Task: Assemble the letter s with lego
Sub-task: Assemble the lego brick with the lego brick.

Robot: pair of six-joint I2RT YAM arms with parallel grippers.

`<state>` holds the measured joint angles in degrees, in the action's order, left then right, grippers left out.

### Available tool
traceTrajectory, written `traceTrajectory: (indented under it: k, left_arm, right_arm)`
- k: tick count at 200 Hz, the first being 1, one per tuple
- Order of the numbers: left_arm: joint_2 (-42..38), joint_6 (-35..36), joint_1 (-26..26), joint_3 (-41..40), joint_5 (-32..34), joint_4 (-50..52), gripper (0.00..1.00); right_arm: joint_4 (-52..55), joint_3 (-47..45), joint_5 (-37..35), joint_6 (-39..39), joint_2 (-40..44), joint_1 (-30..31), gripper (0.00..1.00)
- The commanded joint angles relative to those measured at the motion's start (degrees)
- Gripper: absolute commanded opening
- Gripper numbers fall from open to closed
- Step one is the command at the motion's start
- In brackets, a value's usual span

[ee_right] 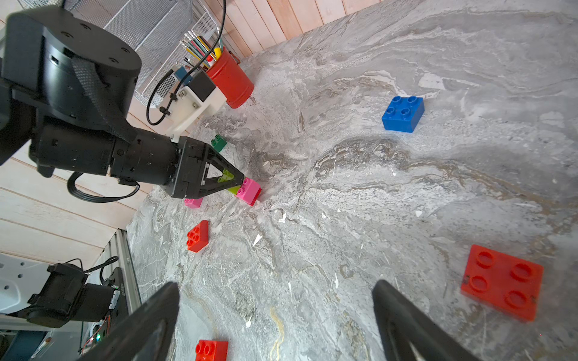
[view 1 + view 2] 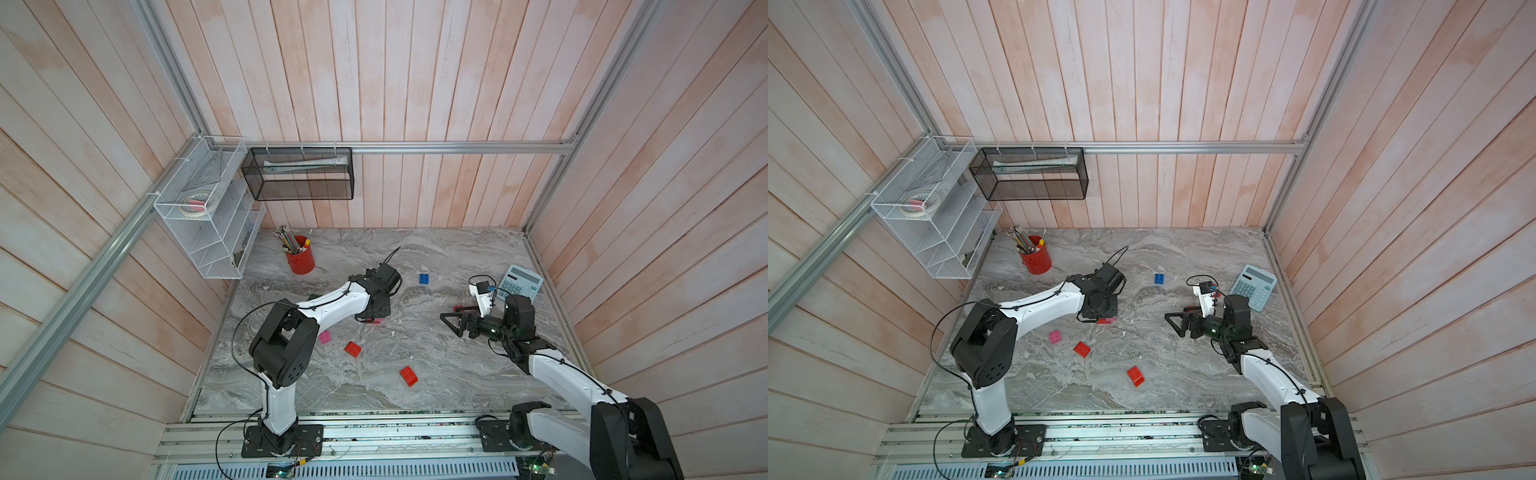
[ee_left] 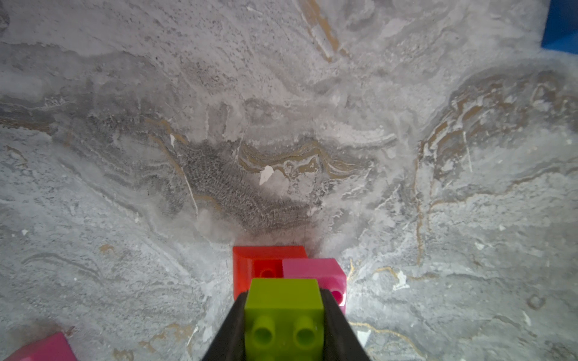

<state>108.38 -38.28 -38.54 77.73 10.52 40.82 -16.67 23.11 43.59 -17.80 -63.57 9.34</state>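
**Seating the lime brick [image 3: 284, 318]**

Our left gripper [image 3: 284, 295] is clamped on the lime brick, just beside the pink brick [image 3: 316, 272] and red brick [image 3: 250, 268] on the surface [image 3: 312, 125]. We should align studs, then press straight. Our right gripper [image 1: 275, 286] hangs wide open, empty.

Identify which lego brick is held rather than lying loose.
The lime green studded plastic brick, clamped between the left gripper's fingers; the rest lie ungripped.

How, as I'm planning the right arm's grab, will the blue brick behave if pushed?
The blue brick looks rigid and boxy, sitting studs-up, so it probably won't roll or tip. On the smooth marbled tabletop it likely slides.
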Motion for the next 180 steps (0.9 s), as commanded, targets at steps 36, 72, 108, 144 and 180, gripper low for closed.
traceTrajectory:
  k: [36,72,108,144,180]
  left_arm:
    - [3.3,0.0,0.2,-4.9,1.3,1.1,0.27]
    - [3.8,0.9,0.2,-5.3,1.7,1.1,0.27]
    - [4.2,1.6,0.2,-4.6,2.5,2.1,0.26]
    - [3.5,1.8,0.2,-3.5,1.7,1.7,0.27]
    - [2.9,1.8,0.2,-1.5,0.9,1.8,0.29]
  right_arm:
    - [-0.4,-0.9,0.2,0.0,0.1,0.3,0.98]
    - [-0.4,-0.9,0.3,0.0,0.0,0.3,0.98]
    - [-0.3,-1.0,0.4,0.0,0.1,0.3,0.98]
    - [-0.5,-0.7,0.6,0.0,0.1,0.3,0.98]
    - [-0.2,-0.4,0.8,0.2,0.1,0.3,0.98]
